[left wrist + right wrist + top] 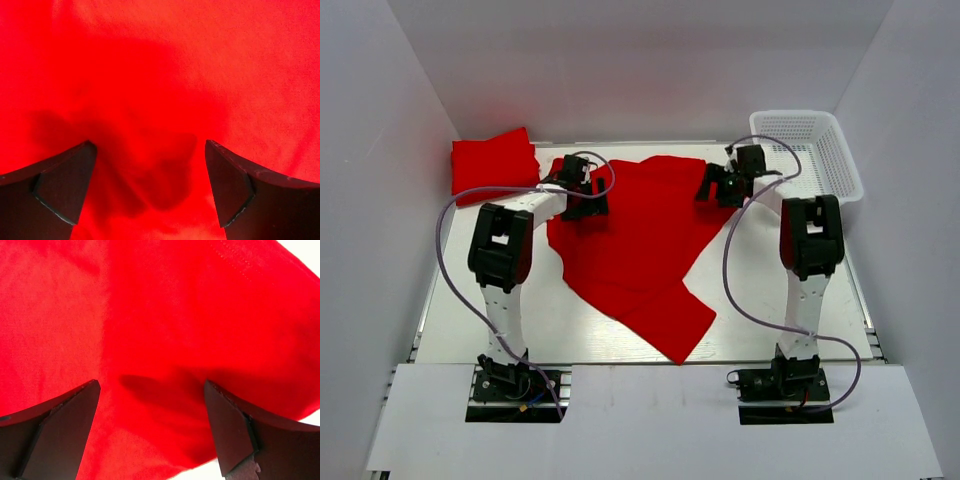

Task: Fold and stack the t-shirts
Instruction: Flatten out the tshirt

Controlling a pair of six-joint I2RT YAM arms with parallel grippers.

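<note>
1. Now your left pincer [149,145] is hanging wide apart, gripping nothing, with the spread t-shirt [640,240] lying directly beneath it.
2. Your right pincer [151,382] is gaping too, over that shirt's edge.
3. A folded t-shirt [495,165] is lying well apart, off to the left pincer's left.

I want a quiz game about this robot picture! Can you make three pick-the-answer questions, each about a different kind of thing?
1. Where is the white basket? A) back right corner B) front left corner C) front middle
2. How many t-shirts show? A) one B) two C) four
3. The left end effector is: A) open B) shut C) holding the basket
Answers: 1 A, it sits at the far right; 2 B, one spread, one folded t-shirt back left; 3 A, the wrist view shows a wide gap.
</note>
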